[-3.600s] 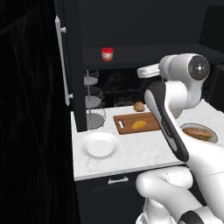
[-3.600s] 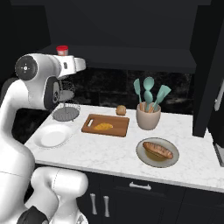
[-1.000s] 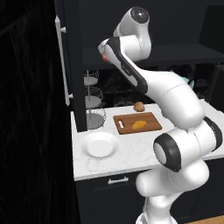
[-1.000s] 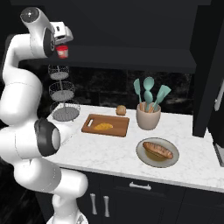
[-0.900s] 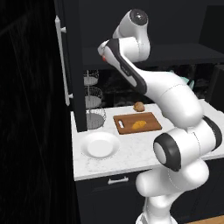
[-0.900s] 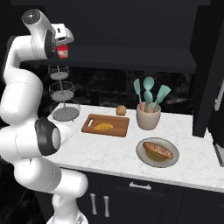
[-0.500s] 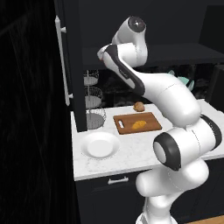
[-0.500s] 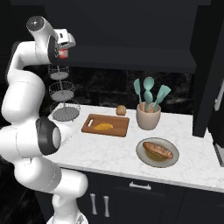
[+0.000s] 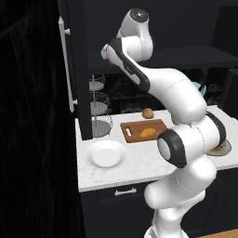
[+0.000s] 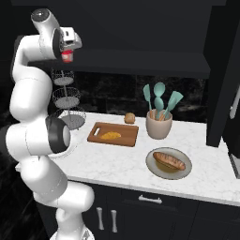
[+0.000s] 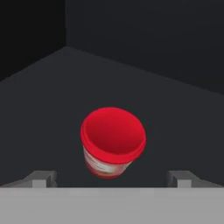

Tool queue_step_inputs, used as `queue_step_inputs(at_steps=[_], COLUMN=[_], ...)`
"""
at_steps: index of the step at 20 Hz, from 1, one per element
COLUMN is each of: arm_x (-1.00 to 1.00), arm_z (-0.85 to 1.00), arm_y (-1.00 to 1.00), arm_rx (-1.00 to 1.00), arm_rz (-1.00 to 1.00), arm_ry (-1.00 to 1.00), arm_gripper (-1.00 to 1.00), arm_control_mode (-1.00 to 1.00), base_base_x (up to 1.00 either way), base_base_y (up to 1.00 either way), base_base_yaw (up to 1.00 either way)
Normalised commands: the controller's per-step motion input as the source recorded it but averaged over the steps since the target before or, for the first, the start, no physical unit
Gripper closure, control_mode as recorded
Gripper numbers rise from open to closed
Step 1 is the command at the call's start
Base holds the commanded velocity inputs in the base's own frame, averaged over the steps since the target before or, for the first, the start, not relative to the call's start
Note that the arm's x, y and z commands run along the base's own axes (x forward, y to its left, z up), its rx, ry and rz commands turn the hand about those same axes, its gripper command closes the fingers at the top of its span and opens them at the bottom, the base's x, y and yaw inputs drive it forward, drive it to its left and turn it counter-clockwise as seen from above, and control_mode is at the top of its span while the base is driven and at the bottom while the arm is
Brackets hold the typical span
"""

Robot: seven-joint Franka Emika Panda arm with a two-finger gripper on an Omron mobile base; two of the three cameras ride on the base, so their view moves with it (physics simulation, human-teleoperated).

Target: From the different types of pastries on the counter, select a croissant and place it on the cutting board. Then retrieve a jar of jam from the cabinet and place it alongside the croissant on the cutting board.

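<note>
Pincer [image 11: 113, 179] up high at the cabinet [image 10: 140, 33], fingertips [image 11: 41, 178] spread wide, well apart on either side of the jar of jam [image 11: 113, 142]. Neither tip touches the jar in the hand view; nothing gripped. Jar sits on the dark cabinet shelf [image 11: 175, 118], seen from its red end, whitish band lower down its side. In the right base view the jar [image 10: 67, 56] shows red just below the hand. In the left base view the arm covers it.

Down on the counter [image 10: 117, 161]: cutting board [image 10: 112, 134] lies flat, croissant [image 10: 110, 136] on it, roughly mid-board. Same in the left base view, board [image 9: 144, 130] with croissant [image 9: 148, 132] on top. Round tan bun [image 10: 130, 117] on the counter just behind the board's far edge, not on it. Long loaf [image 10: 168, 161] on a round grey plate [image 10: 152, 165], right of the board, apart from it. Utensil holder [image 10: 158, 124] with teal spatulas stands behind that plate, near the board's right end. White plate [image 9: 106, 154] near the counter's left front. Wire tiered basket stand [image 10: 65, 96] at the back left by the arm. Cabinet door [image 9: 69, 69] open, silver bar handle vertical.
</note>
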Motion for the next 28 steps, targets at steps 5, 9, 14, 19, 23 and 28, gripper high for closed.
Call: queue_step_inputs(at_steps=[5, 9, 14, 19, 23, 28], arm_x=[0.14, 0.01, 0.16, 0.18, 0.04, 0.24], arm_z=[0.00, -0.05, -0.23, -0.18, 0.00, 0.14], arm_y=[0.00, 0.00, 0.00, 0.00, 0.00, 0.10], arm_rx=[0.00, 0.00, 0.00, 0.00, 0.00, 0.00], arm_rz=[0.00, 0.00, 0.00, 0.01, 0.00, 0.00], arm_ry=[0.00, 0.00, -0.02, 0.00, 0.01, 0.18], arm_gripper=[-1.00, -1.00, -1.00, -1.00, -1.00, -1.00], arm_control_mode=[-1.00, -1.00, -1.00, -1.00, -1.00, -1.00], base_base_x=[0.00, 0.00, 0.00, 0.00, 0.00, 0.00], base_base_y=[0.00, 0.00, 0.00, 0.00, 0.00, 0.00], base_base_yaw=[0.00, 0.00, 0.00, 0.00, 0.00, 0.00])
